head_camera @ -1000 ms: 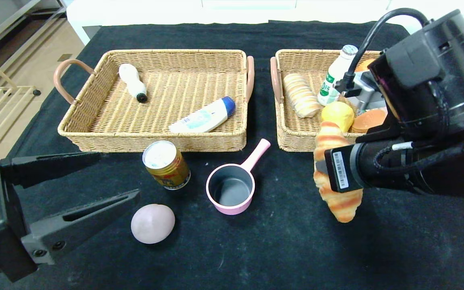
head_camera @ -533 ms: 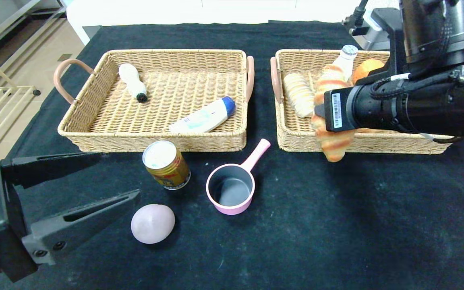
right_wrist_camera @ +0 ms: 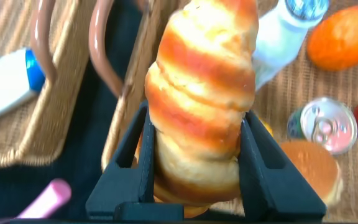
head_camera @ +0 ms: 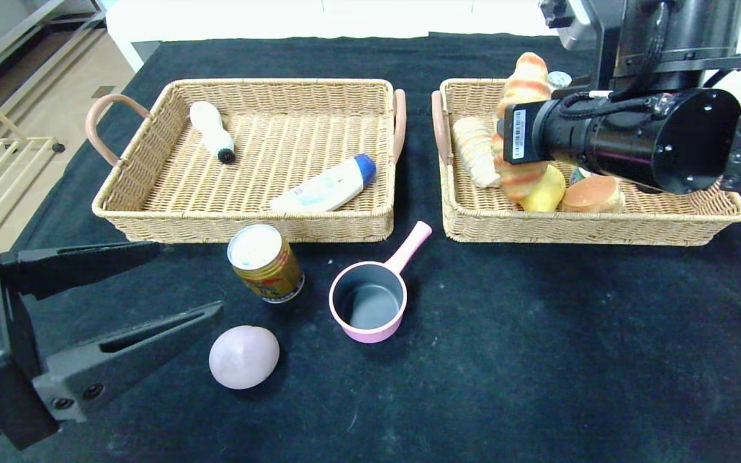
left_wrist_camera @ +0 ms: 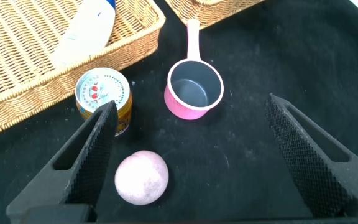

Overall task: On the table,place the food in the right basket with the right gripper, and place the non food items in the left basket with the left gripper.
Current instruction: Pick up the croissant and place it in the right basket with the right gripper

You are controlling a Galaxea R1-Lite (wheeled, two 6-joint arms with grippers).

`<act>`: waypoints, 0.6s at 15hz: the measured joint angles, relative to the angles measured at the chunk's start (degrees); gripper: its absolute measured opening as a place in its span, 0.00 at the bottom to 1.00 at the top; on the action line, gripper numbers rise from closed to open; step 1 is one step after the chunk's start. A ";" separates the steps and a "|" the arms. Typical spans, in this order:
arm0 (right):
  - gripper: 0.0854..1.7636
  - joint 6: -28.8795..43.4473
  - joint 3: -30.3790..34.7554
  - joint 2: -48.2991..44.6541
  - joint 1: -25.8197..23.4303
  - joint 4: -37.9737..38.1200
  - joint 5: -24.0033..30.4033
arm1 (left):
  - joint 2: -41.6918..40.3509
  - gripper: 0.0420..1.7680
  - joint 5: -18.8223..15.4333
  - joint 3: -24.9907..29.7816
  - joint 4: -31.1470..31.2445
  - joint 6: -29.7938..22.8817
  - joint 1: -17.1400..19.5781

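Observation:
A striped croissant (head_camera: 526,82) (right_wrist_camera: 199,93) hangs upright over the near left part of the right basket (head_camera: 538,231), with my right gripper (head_camera: 507,138) (right_wrist_camera: 196,118) shut on its middle. In front of the left basket (head_camera: 242,225) a gold can (head_camera: 265,262) (left_wrist_camera: 103,99), a pink pot (head_camera: 370,302) (left_wrist_camera: 193,92) and a pale pink egg (head_camera: 244,357) (left_wrist_camera: 142,177) rest on the black cloth. My left gripper (head_camera: 187,280) (left_wrist_camera: 190,102) hovers open at the front left, just left of the egg, holding nothing.
The left basket holds a white bottle (head_camera: 213,132) and a blue-capped tube (head_camera: 325,186). A bread roll (head_camera: 473,151), a lemon (head_camera: 547,190), a bun (head_camera: 592,194) and a milk bottle (right_wrist_camera: 278,37) lie in the right basket. The baskets' handles (head_camera: 399,122) face each other.
My right gripper has carried the croissant up and away from the table in front of the right basket to above that basket. The left arm has stayed still.

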 joint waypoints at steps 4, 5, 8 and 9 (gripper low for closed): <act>0.43 -0.17 -1.82 1.69 -1.24 -1.57 0.00 | 0.00 0.97 0.00 0.00 0.00 0.00 0.00; 0.43 -0.11 -2.49 2.21 -1.79 -1.77 0.00 | 0.00 0.97 0.00 0.01 0.00 0.00 0.00; 0.43 -0.06 -4.36 4.22 -3.75 -4.10 0.17 | 0.00 0.97 -0.01 0.01 0.00 0.00 0.00; 0.43 0.05 -5.02 4.89 -4.56 -4.62 0.50 | 0.00 0.97 -0.01 0.01 0.00 0.00 0.00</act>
